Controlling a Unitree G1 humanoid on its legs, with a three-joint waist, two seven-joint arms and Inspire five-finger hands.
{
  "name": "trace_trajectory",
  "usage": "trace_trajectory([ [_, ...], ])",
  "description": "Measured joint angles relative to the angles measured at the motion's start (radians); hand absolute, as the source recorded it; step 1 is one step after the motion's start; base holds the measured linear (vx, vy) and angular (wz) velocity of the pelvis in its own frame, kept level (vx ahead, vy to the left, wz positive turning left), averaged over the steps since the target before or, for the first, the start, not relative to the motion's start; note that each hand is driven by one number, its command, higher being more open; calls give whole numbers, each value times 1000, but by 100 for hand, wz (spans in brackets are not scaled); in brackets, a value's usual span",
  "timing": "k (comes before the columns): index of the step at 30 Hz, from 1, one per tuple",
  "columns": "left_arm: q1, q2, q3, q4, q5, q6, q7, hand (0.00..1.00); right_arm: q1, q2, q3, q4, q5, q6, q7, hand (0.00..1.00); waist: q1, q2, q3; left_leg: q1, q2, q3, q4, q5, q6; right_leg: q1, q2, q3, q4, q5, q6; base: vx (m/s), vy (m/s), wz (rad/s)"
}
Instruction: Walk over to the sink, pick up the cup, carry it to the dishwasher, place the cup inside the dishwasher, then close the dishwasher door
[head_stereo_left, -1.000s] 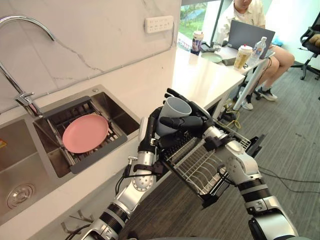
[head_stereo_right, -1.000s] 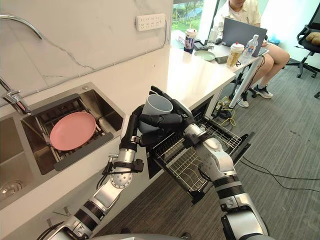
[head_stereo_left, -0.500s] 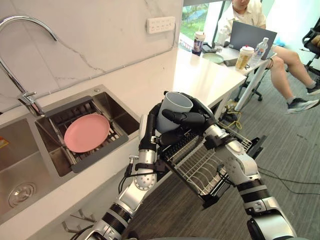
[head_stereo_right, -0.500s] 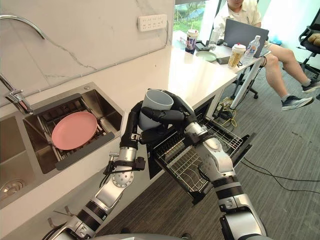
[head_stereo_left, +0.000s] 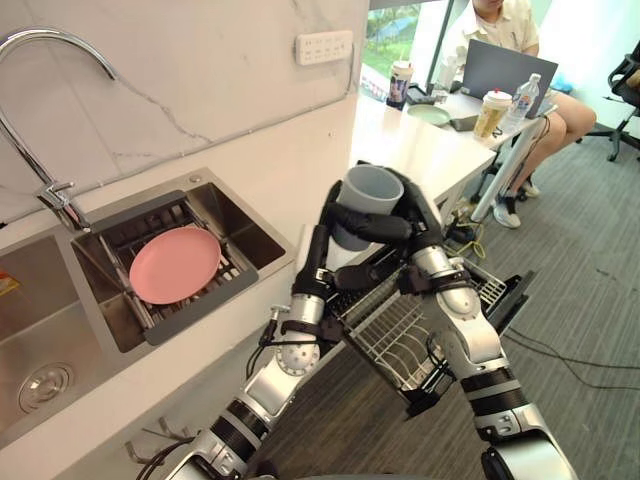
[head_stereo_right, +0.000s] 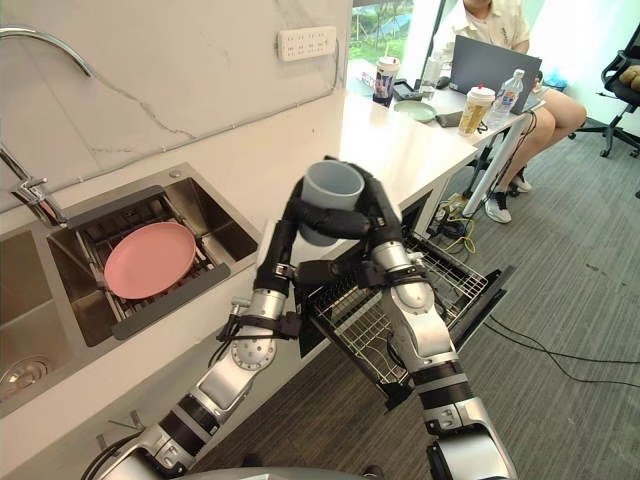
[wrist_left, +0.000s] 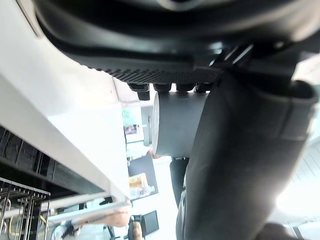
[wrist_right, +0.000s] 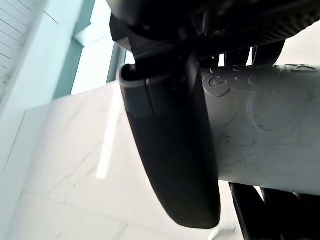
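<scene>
In the left eye view the grey cup (head_stereo_left: 370, 190) is up in the air, near the edge of the white counter (head_stereo_left: 420, 150) and above the pulled-out dishwasher rack (head_stereo_left: 400, 335). It is higher now than it was a second ago. The right hand grips it and the left hand (head_stereo_left: 332, 215) has opened to let it go, one on each side, and the cup's mouth faces up. The pink plate (head_stereo_left: 175, 265) lies in the sink (head_stereo_left: 255, 238), same as before. In the right eye view a person (head_stereo_right: 505, 20) sits past the far end of the counter. In the left wrist view the left hand's fingertips (wrist_left: 162, 88) and thumb are spread open by the cup's side. In the right wrist view the right thumb (wrist_right: 170, 150) curls over the cup. There are raised marks on the cup's wall, but they are too faint to read.
</scene>
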Motion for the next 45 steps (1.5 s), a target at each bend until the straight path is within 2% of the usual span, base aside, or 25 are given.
trace_trajectory([
  [2, 3, -19, -17, -3, 1, -10, -20, 100, 0, 0, -67, -1, -15, -22, -92, 0, -5, 2, 1, 0, -2, -1, 0, 0, 0, -2, -4, 0, 10, -4, 5, 0, 0, 0],
  [8, 62, -28, -15, -85, 0, -34, -38, 100, 0, -12, -180, -6, -38, -99, -255, 0, -24, 16, 10, 2, -4, -2, 0, -1, 1, -11, -9, -2, 29, -14, 7, 0, 0, 0],
  [15, 77, -36, 10, -124, -37, -49, -92, 100, 0, -13, -212, -7, -81, -138, -351, 0, -24, 27, 15, 0, -8, -20, 0, -1, 2, -5, -12, -18, 29, -18, 10, 1, -1, 6],
  [19, 146, -40, 46, -141, -170, -49, -213, 100, 42, -13, -262, -29, -89, -145, -344, 0, -24, 27, 15, -8, -13, -30, 0, -2, 3, -5, -17, -29, 30, -21, 15, 16, 9, 10],
  [21, 227, -37, 47, -154, -250, -34, -310, 100, 101, -13, -299, -39, -88, -146, -325, 0, -24, 27, 14, -13, -17, -36, 0, -5, 6, -8, -22, -34, 35, -27, 19, 28, 13, 9],
  [22, 246, -35, 42, -154, -260, -21, -333, 100, 118, -13, -307, -38, -88, -146, -319, 0, -24, 27, 14, -16, -18, -37, 0, -5, 7, -10, -24, -35, 38, -29, 20, 26, 14, 8],
  [24, 311, -22, 0, -146, -277, 46, -397, 100, 174, -13, -317, -33, -82, -146, -296, 0, -25, 29, 14, -27, -22, -39, 0, -7, 9, -24, -30, -39, 46, -34, 22, 16, 15, 4],
  [28, 377, -20, -11, -22, -280, 98, -450, 100, 211, -13, -318, 29, -73, -145, -253, 0, -26, 31, 15, -30, -22, -39, 0, -7, 10, -26, -30, -35, 46, -34, 22, 0, 0, 0],
  [31, 459, -18, 71, 87, -295, 106, -474, 100, 217, -13, -334, 110, -71, -143, -232, 0, -23, 33, 15, -31, -20, -42, 0, -7, 10, -25, -29, -38, 46, -35, 21, -5, 0, 2],
  [37, 546, 16, 229, 365, -253, 79, -456, 100, 247, -19, -350, 249, -67, -99, -182, 0, -8, 47, 17, -31, -25, -62, 0, -7, 10, -13, -31, -59, 43, -39, 19, -8, 4, 9],
  [41, 541, 14, 358, 526, -139, -10, -372, 100, 255, -20, -322, 392, -71, -83, -143, 0, 8, 69, 17, -30, -31, -92, -1, -4, 12, 10, -30, -91, 32, -40, 19, -3, 6, 20],
  [45, 516, 4, 481, 629, -135, -27, -305, 100, 251, -20, -287, 467, -85, -72, -128, 0, 19, 74, 20, -30, -31, -115, -1, -1, 11, 27, -27, -113, 26, -41, 20, 4, -1, 16],
])
